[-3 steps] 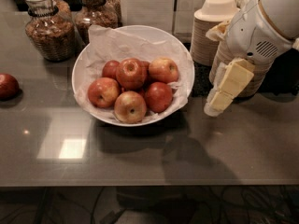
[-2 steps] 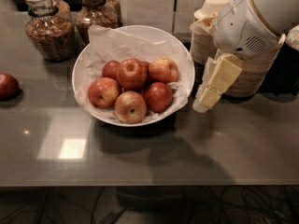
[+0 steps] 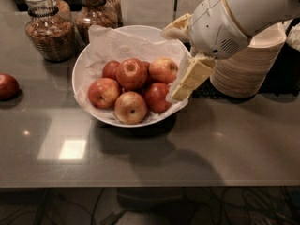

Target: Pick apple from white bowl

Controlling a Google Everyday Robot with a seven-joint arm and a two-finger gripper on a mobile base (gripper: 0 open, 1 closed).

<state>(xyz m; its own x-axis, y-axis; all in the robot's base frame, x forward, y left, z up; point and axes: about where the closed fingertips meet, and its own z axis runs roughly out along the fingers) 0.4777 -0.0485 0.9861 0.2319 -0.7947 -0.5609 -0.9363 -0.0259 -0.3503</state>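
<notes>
Seven apples sit heaped in the white bowl on the table. The apple, red with yellow streaks, lies on top near the middle. The end effector hangs over the bowl's right rim, fingers spread and gripping nothing, its lower tip just beside a dark red apple.

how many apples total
8: seven apples piled in the white bowl, a lone apple on the table at far left. More may hide underneath. The claw hangs over the bowl's right rim.
</notes>
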